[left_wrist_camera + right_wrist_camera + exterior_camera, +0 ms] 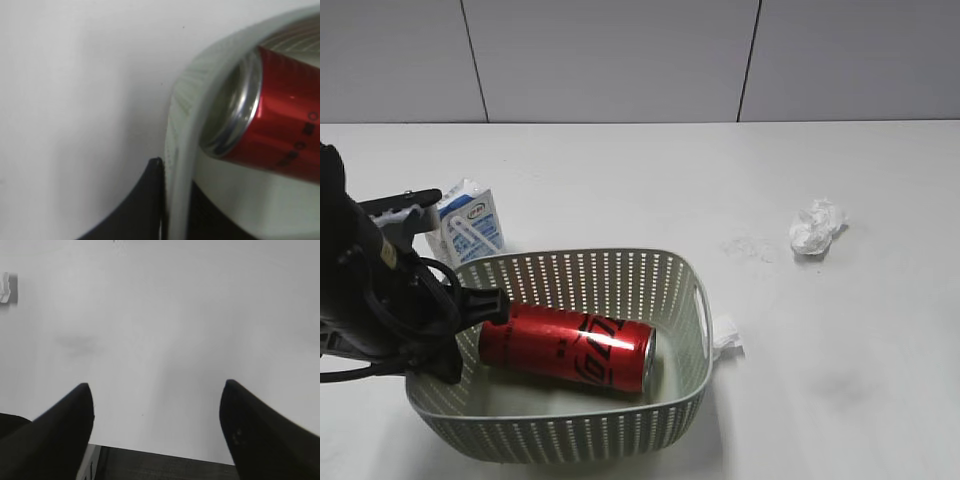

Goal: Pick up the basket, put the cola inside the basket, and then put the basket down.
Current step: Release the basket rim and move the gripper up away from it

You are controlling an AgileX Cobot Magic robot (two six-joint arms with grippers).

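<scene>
Left hand grips basket holding cola

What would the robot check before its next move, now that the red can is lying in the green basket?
1. Slim red drink can lies on its side inside the pale green slotted plastic basket: ok.
2. Left pincer straddles the basket's wall: ok.
3. Basket resting on the white table: cannot tell.
4. Right pincer open, holding nothing: ok.
5. Blue-and-white milk carton outside the basket: ok.
</scene>
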